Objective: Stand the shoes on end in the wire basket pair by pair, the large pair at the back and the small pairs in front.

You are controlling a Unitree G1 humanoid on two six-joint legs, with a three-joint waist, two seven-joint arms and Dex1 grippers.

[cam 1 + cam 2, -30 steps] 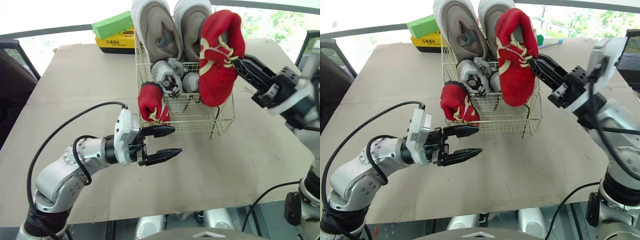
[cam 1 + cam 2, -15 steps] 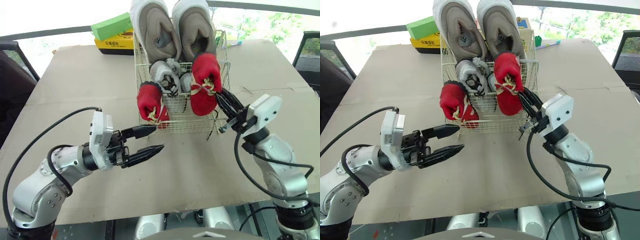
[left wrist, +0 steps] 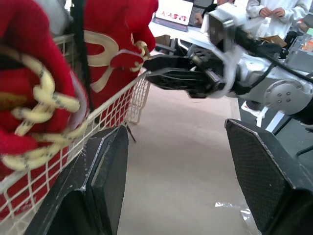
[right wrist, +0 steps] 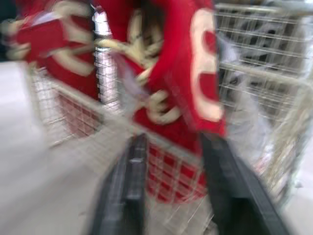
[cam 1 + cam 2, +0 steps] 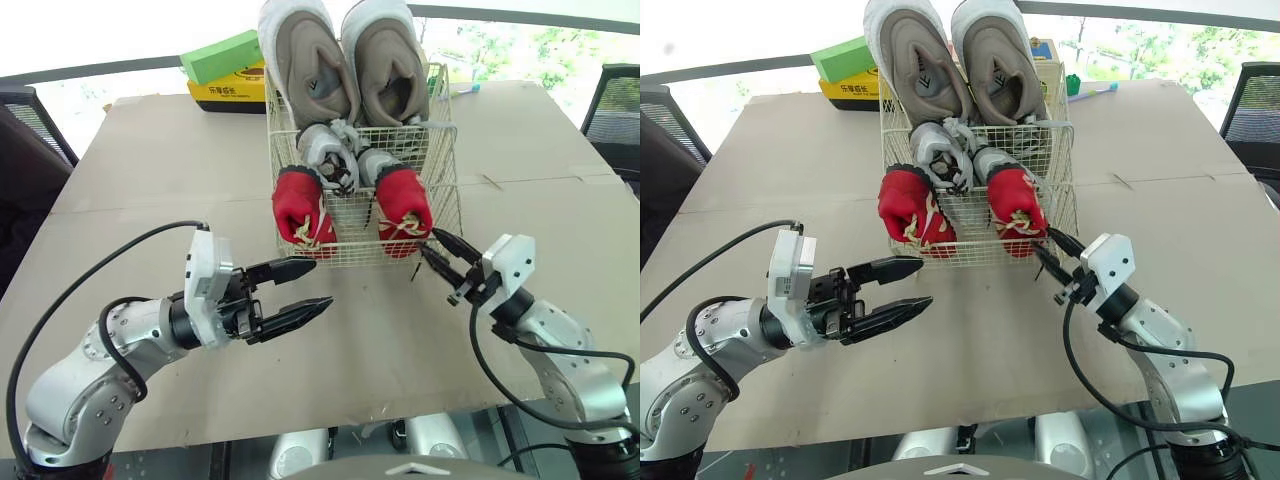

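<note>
The wire basket (image 5: 446, 205) stands on the table with a large tan pair (image 5: 305, 60) on end at its back. A small grey pair (image 5: 330, 155) stands in the middle. Two red shoes stand in front, one on the left (image 5: 300, 205) and one on the right (image 5: 403, 210). My right gripper (image 5: 428, 243) is open and empty, just outside the basket's front right corner, and points at the right red shoe (image 4: 186, 63). My left gripper (image 5: 305, 288) hangs open and empty over the table before the basket's front left, seen also in the left wrist view (image 3: 176, 132).
A green box (image 5: 225, 52) lies on a yellow box (image 5: 230, 88) at the back left of the brown table (image 5: 150, 180). Black chairs stand at the left (image 5: 25, 130) and right (image 5: 615, 100). The table in front of the basket is bare.
My right gripper lowered the second red shoe into the basket's front right, let go of it, and drew back to the front corner. The left gripper stayed open, shifting slightly left.
</note>
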